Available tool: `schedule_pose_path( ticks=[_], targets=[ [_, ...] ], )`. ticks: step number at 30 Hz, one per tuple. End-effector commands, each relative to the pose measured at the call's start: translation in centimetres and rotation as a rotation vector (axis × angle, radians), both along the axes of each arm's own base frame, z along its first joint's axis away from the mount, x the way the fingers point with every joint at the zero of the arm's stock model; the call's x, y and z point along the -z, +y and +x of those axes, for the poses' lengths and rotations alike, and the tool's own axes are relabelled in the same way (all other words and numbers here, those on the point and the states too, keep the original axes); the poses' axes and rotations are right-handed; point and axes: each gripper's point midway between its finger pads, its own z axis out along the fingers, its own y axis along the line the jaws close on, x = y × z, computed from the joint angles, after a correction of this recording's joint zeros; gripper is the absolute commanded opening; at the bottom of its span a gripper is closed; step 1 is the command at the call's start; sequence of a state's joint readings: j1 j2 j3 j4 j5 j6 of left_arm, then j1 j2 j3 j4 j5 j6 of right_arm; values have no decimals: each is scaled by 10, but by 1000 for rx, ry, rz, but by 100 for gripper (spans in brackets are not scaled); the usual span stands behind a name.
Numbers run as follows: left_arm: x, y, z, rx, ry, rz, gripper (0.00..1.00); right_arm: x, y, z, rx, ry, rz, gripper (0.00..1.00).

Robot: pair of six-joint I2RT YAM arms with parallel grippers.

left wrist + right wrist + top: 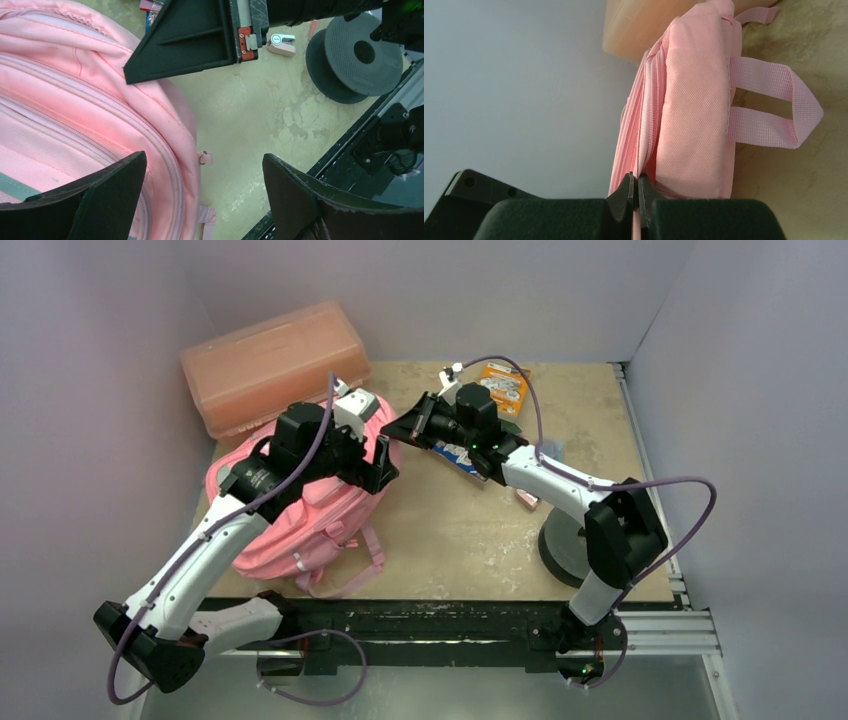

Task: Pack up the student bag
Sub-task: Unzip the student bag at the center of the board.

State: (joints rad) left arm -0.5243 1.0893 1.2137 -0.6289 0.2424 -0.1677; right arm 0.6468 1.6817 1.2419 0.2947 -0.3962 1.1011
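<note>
Opening the student bag [310, 518]: right gripper [637, 186] clenched on its pink zip seam, left gripper [204, 161] spread wide above. Next probably: draw zip along, left bracing.

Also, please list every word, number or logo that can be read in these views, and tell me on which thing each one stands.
No text can be read in any view.
Orange packet: printed front, too small to read.
Blue item: mostly hidden by the right arm, nothing legible.
Small white device: a small dark mark, blurred.
Pink backpack: no lettering visible.
Orange plastic box: no lettering visible.
</note>
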Motion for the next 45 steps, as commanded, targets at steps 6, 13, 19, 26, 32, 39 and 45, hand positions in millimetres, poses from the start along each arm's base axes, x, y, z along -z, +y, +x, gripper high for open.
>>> schedule_pose_path(
  ticks=[6, 13, 19, 26, 32, 39, 45],
  targets=[
    [27, 18, 13, -132, -62, 267, 76, -102, -21, -7, 81, -186, 171, 0],
    [39, 23, 22, -190, -47, 353, 71, -111, -23, -14, 86, -212, 178, 0],
    [40, 42, 27, -273, -64, 418, 29, -112, -25, -24, 62, -263, 152, 0],
    [26, 43, 20, -271, -99, 352, 0, -101, -29, -27, 12, -461, -33, 9],
    [1, 46, 12, -315, -168, 189, 0, -53, -39, -44, -90, -631, -228, 53],
    [-14, 49, 12, -344, -164, 57, 0, -28, -9, -116, -241, -835, -293, 62],
    [-17, 41, 18, -326, -121, -60, 0, -2, 43, -176, -324, -837, -201, 61]
  ],
)
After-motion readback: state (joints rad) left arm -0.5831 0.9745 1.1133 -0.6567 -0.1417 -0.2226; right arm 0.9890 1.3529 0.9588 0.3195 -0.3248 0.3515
